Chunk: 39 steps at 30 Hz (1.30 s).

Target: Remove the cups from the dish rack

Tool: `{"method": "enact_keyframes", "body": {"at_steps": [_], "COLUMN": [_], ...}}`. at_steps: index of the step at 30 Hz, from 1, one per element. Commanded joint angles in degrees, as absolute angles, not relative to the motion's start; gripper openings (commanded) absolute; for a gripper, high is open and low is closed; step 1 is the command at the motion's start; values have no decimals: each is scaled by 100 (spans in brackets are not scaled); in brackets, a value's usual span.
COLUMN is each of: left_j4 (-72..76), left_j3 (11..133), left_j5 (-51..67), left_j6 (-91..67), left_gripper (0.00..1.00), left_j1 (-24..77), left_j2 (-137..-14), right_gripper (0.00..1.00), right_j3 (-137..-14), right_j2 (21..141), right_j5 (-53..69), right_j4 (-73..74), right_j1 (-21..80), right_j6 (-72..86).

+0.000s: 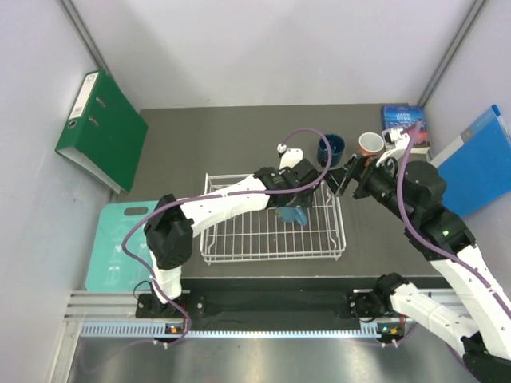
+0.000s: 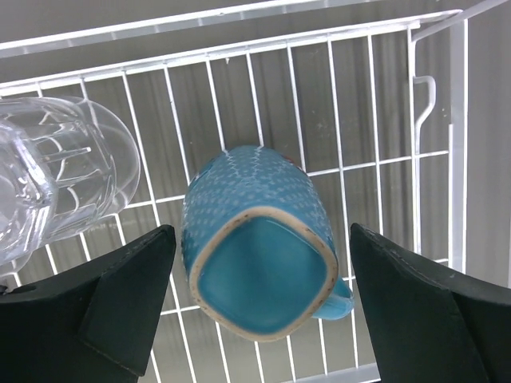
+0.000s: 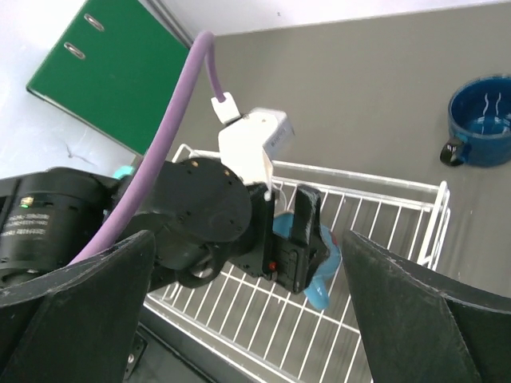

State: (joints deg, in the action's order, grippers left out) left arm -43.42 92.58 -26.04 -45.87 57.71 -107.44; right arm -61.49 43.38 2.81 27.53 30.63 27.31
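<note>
Left gripper (image 2: 260,247) hangs over the rack (image 2: 375,120) with its jaws spread, one finger on each side of the light blue mug (image 2: 259,283). Neither finger touches the mug; a gap shows on both sides, so it grasps nothing. The mug sits inside the rack, toward the right end, with its base turned up at the wrist camera and its handle low on the right. Whether it lies flat on the wires or leans, I cannot tell. A glass tumbler (image 2: 56,175) lies in the rack just beside the mug, on its left in the wrist view, apart from it.

Right gripper (image 1: 344,177) is off the rack's far right corner, above the table (image 1: 200,144), pointing toward the left arm. Its jaws are wide apart and hold nothing.

Two cups stand upright on the table beyond the rack: the dark blue mug (image 1: 330,148), near the rack's far right corner, and the salmon mug (image 1: 370,144) just to its right, apart from it and close to the right gripper.

A book (image 1: 406,126) lies at the far right of the table. A green binder (image 1: 100,132) leans on the left wall, a blue folder (image 1: 479,159) on the right, and a teal board (image 1: 120,243) lies left of the rack.
</note>
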Motion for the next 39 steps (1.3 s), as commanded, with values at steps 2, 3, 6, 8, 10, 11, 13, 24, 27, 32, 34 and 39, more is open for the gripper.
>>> {"method": "enact_keyframes", "body": {"at_steps": [2,3,6,8,10,11,13,24,27,32,34,39], "left_j4": [-4316,-4307,-4176,-4113,-4052,-4034,-4017,-3797,-3630,-3087,-2875,-1885], "left_j3": [9150,9089,8931,8851,8772,8754,8745,9219,9378,9177,9001,8193], "left_j5": [-2716,-2716,-2646,-2628,-2584,-2575,-2523,-2286,-2154,-1514,-1337,-435], "left_j6": [-4615,-4606,-4579,-4544,-4535,-4526,-4518,-4166,-4061,-4131,-4192,-4604], "left_gripper": [90,85,73,70,51,40,0,0,0,0,0,0], "left_j1": [5774,5766,5766,5766,5766,5766,5774,5774,5766,5660,5616,5388], "left_j2": [-10758,-10758,-10705,-10670,-10696,-10696,-10723,-9880,-9564,-9010,-8860,-8280], "right_gripper": [100,99,100,100,100,99,100,100,100,99,100,100], "right_j3": [-6029,-6003,-5950,-5941,-5968,-5976,-6047,-6644,-6759,-6847,-6838,-6724], "right_j2": [4298,4289,4237,4219,4210,4193,4175,4034,3973,3946,3938,3955], "right_j5": [238,211,132,88,53,35,18,-861,-1168,-1292,-1309,-1091], "right_j4": [2540,2540,2505,2514,2540,2566,2601,2874,2848,2769,2734,2663], "right_j1": [3147,3155,3155,3155,3147,3146,3146,3155,3155,3155,3155,3155], "right_j6": [2891,2944,3006,3015,3015,3006,2962,2839,2900,2900,2909,3023]}}
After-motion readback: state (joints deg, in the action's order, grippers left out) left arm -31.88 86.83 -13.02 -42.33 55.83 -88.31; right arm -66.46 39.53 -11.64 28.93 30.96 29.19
